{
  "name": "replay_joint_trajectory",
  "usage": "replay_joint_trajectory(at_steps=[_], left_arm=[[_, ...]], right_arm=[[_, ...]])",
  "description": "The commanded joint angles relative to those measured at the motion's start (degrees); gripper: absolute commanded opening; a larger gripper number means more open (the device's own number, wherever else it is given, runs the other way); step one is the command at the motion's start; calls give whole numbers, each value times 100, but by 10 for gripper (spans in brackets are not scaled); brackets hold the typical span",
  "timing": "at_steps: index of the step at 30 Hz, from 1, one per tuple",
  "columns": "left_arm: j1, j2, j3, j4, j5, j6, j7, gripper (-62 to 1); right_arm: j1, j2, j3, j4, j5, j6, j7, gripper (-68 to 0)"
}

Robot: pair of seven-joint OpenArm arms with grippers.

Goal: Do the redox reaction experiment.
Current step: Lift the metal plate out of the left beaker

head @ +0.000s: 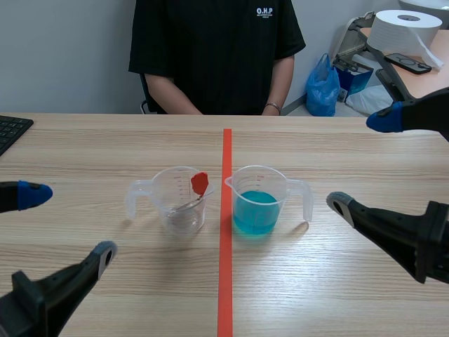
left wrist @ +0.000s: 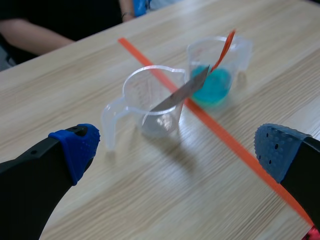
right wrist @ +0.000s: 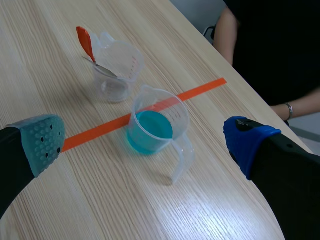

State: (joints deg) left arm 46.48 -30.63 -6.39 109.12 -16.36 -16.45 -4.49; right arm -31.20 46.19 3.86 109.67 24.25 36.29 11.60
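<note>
Two clear plastic measuring cups stand either side of the orange-red line. The left cup (head: 179, 199) (left wrist: 152, 102) (right wrist: 116, 70) holds a metal strip with a red handle (head: 199, 184) (left wrist: 226, 47) (right wrist: 85, 42) leaning on its rim. The right cup (head: 259, 200) (left wrist: 220, 65) (right wrist: 156, 122) holds blue liquid. My left gripper (head: 66, 225) (left wrist: 177, 150) is open, raised at the near left, short of the left cup. My right gripper (head: 361, 165) (right wrist: 145, 142) is open at the right, with the blue-liquid cup ahead between its fingers, untouched.
A person in a black shirt sits across the table, one wrist (head: 272, 107) at the far edge. A keyboard corner (head: 10, 130) lies at the far left. Behind at the right are a blue bag (head: 323, 88) and a paper roll (head: 403, 31).
</note>
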Motion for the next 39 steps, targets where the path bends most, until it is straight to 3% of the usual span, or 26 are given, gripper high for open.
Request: replay_joint_trajectory(at_steps=[1, 2, 6, 13, 20, 30, 39], left_arm=[[179, 26, -44, 0, 140, 103, -96, 14], [245, 26, -48, -42, 284, 188, -129, -20], [516, 26, -50, -339, 951, 348, -293, -271], [1108, 28, -85, -887, 1753, 509, -531, -419], [1480, 31, -374, -1847, 1921, 977, -1589, -575], [1478, 28, -468, -3265, 1919, 997, -2544, -577], [1475, 24, -468, -3705, 1917, 1084, -2914, -577]], right_arm=[[192, 68, -140, 0, 28, -9, 101, 4], [297, 63, -229, -44, 33, 39, 103, 4], [778, 63, -719, -289, 33, 151, 190, 4], [1606, 61, -1593, -787, -76, 149, 481, 4], [2297, -63, -2240, -1141, -72, 328, 487, 4], [3206, -835, -2979, -1902, -717, 428, 623, 4], [3851, -1296, -3740, -2288, -1464, 404, 811, 4]])
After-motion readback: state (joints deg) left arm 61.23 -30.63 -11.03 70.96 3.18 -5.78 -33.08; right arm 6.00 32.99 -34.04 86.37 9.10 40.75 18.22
